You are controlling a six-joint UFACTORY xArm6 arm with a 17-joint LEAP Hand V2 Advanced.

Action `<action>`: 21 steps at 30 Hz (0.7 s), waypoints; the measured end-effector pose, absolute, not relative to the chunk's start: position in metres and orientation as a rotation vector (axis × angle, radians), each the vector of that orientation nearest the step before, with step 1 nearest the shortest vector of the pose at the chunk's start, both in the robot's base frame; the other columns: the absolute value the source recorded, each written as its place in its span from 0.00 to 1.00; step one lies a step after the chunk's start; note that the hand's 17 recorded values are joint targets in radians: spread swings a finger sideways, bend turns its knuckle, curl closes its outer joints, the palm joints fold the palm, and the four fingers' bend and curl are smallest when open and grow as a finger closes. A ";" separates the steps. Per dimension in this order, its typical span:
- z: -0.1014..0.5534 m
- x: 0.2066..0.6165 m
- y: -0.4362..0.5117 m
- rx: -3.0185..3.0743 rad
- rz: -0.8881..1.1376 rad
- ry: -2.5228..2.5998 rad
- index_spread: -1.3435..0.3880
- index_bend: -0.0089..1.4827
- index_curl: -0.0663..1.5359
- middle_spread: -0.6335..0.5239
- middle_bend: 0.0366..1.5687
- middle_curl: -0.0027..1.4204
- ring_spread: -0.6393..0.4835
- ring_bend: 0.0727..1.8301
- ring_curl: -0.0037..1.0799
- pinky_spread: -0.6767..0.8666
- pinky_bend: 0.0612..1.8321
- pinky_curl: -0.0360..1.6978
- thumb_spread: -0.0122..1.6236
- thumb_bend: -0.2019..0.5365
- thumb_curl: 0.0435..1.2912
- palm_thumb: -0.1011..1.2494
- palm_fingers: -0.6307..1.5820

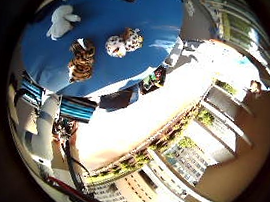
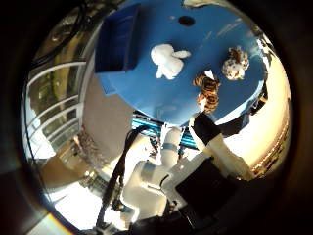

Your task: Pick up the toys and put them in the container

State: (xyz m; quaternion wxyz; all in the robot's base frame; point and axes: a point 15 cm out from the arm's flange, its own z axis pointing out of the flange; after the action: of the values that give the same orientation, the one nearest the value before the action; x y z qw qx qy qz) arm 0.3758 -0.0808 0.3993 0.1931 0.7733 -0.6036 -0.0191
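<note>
Around you: round blue tabletop with a small dark hole near its far edge, multi-storey buildings beyond, glass railing panels alongside.

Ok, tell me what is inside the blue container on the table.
The blue container sits on the blue table and looks empty where its inside shows. The white plush, tiger plush and spotted plush lie outside it. Its walls hide part of the floor.

Both palm cameras are looking from well off at the blue table, sharing its three toys.
</note>
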 end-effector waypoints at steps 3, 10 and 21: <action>0.396 0.385 -0.107 2.131 -0.022 -1.693 0.62 0.17 0.35 0.60 0.07 0.19 0.80 0.13 0.29 0.72 0.27 0.15 0.65 0.23 0.31 0.60 0.32; 0.383 0.416 -0.164 2.052 -0.008 -1.684 0.61 0.14 0.33 0.59 0.07 0.19 0.79 0.13 0.30 0.72 0.26 0.15 0.65 0.23 0.31 0.60 0.31; 0.292 0.455 -0.213 2.027 -0.124 -1.566 0.58 0.11 0.27 0.59 0.09 0.20 0.79 0.12 0.30 0.71 0.26 0.15 0.65 0.24 0.32 0.63 0.28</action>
State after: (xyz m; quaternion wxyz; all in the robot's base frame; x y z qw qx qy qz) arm 0.4549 -0.2135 0.2923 0.2845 0.7578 -0.5853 -0.0462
